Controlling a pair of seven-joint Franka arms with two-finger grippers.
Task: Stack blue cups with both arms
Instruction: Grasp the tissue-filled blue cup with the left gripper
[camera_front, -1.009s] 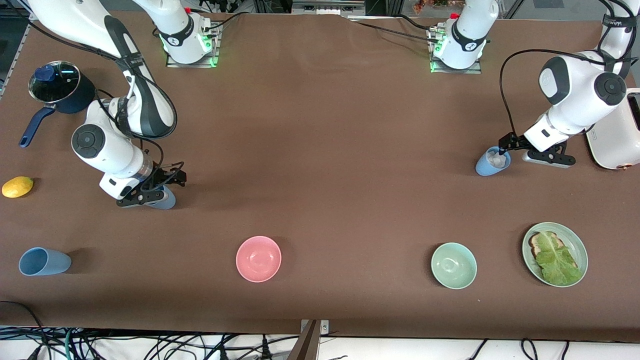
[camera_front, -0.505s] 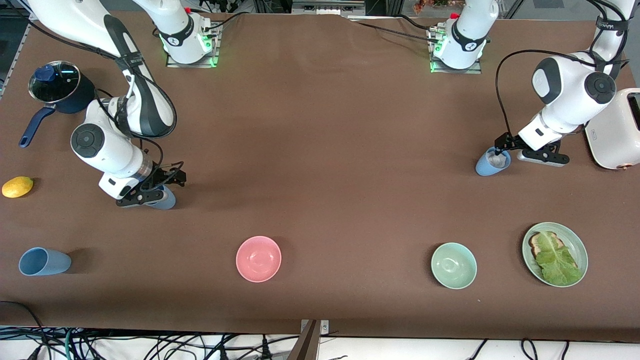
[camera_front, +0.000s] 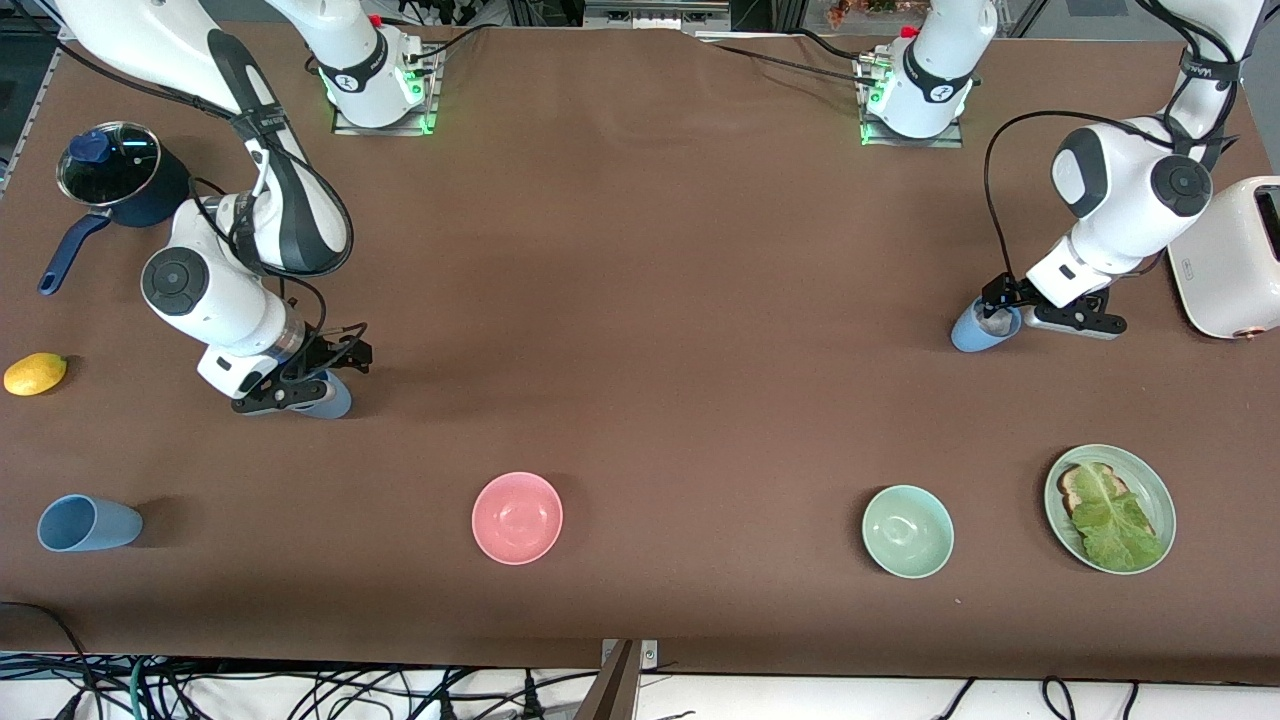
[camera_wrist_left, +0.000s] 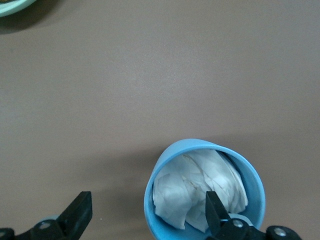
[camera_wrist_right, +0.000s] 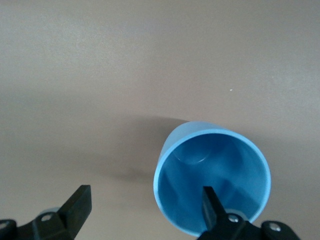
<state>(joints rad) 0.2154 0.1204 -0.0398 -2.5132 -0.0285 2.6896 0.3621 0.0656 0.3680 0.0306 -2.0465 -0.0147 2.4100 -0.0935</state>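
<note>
Three light-blue cups show. One cup (camera_front: 975, 330) stands upright near the left arm's end, with crumpled white paper inside (camera_wrist_left: 200, 192). My left gripper (camera_front: 1020, 318) is open and straddles its rim, one finger inside (camera_wrist_left: 216, 215) and one outside (camera_wrist_left: 79, 216). A second, empty cup (camera_front: 333, 397) stands toward the right arm's end. My right gripper (camera_front: 300, 395) is open astride its rim (camera_wrist_right: 165, 165), one finger inside (camera_wrist_right: 212, 210) and one outside (camera_wrist_right: 77, 206). A third cup (camera_front: 88, 523) stands upright near the front corner.
A dark-blue saucepan (camera_front: 120, 180) and a lemon (camera_front: 35, 373) are at the right arm's end. A pink bowl (camera_front: 517, 517), a mint bowl (camera_front: 907, 531) and a plate with toast and lettuce (camera_front: 1110, 508) line the front. A white toaster (camera_front: 1235, 260) stands beside the left arm.
The left arm's wrist has swung toward the paper-filled cup, bringing its gripper closer over the rim. The right arm and all cups have not moved.
</note>
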